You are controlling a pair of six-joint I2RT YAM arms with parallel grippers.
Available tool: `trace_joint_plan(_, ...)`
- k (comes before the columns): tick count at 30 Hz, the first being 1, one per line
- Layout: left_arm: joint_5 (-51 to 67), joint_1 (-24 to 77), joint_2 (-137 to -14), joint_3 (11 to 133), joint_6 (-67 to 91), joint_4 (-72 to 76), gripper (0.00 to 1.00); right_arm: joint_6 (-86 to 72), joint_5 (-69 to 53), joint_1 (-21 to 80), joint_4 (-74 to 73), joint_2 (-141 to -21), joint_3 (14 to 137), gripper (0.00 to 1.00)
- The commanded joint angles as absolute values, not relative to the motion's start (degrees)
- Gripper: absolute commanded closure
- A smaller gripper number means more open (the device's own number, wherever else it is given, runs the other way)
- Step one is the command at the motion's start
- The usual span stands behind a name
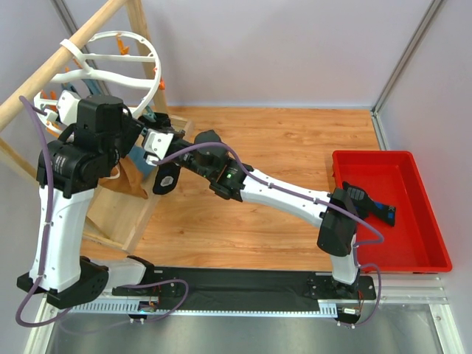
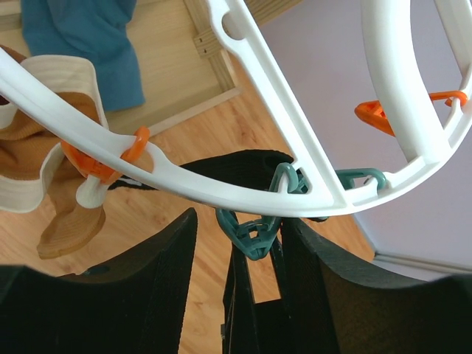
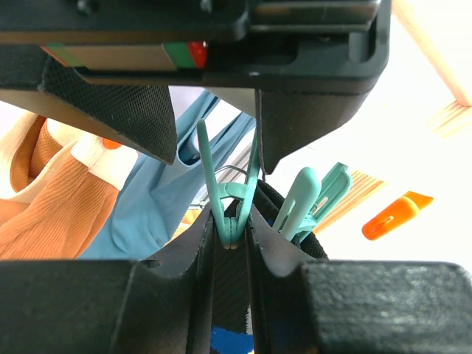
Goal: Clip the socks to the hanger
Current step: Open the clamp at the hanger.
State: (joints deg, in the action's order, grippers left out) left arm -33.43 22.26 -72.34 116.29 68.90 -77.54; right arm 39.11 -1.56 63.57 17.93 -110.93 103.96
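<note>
The white ring hanger (image 1: 118, 66) hangs from a wooden pole at the back left. In the left wrist view its rim (image 2: 243, 195) crosses the frame, with a teal clip (image 2: 254, 232) hanging under it. My left gripper (image 2: 242, 221) stands open around that clip, whose handles lie close to the right finger (image 2: 332, 287). My right gripper (image 3: 231, 221) is shut on the clip's closed tip (image 3: 231, 237), and a black sock hangs behind it. Whether the clip bites the sock I cannot tell. Another black sock (image 1: 376, 208) lies in the red tray.
A teal-blue sock (image 2: 88, 44) and a tan-brown sock (image 2: 44, 147) hang on the hanger by orange clips (image 2: 96, 158). A second teal clip (image 3: 313, 199) hangs beside the first. The wooden rack (image 1: 125, 206) stands at the left, the red tray (image 1: 424, 221) at the right.
</note>
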Motion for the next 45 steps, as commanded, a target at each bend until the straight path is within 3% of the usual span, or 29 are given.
trace_joint_plan(1,-35.4,21.0,-72.5,116.9,68.8,-79.3,0.44,41.1,-0.1,63.9,20.4,-108.5,103.0,1.0)
trace_joint_plan(12,-31.1,17.1,-72.3,115.7,65.3,-76.1,0.56,43.4,-1.4,63.9,20.8,-108.3,102.3,1.0)
trace_joint_plan(16,-29.8,16.4,-72.3,115.4,64.0,-75.3,0.77,44.2,-2.0,63.9,20.8,-108.1,102.0,1.0)
trace_joint_plan(18,-29.7,16.1,-72.2,115.3,64.2,-75.4,0.82,44.5,-2.1,63.9,21.2,-107.9,101.6,1.0)
trace_joint_plan(20,-29.7,15.9,-71.6,114.7,64.0,-75.1,0.99,44.6,-2.3,63.9,21.8,-107.8,101.3,1.0)
trace_joint_plan(26,-28.9,15.3,-70.7,112.3,63.1,-73.4,1.0,42.7,-2.8,63.9,23.6,-106.8,100.5,1.0)
trace_joint_plan(31,-28.0,15.3,-70.0,111.7,62.8,-72.1,1.0,42.7,-3.3,63.8,24.0,-107.3,101.0,0.86)
trace_joint_plan(33,-28.3,15.2,-70.1,111.9,62.2,-71.9,1.0,42.0,-3.3,63.8,23.5,-107.6,101.4,0.73)
trace_joint_plan(35,-28.3,15.3,-70.0,111.9,61.6,-71.7,1.0,41.1,-3.8,63.8,22.0,-107.9,102.7,0.7)
trace_joint_plan(38,-28.5,15.2,-70.0,112.1,60.6,-71.4,1.0,40.3,-4.4,63.6,20.1,-109.0,105.3,0.57)
trace_joint_plan(45,-27.4,15.2,-70.0,111.9,59.1,-70.8,1.0,37.2,-8.6,62.5,17.3,-110.6,109.5,0.56)
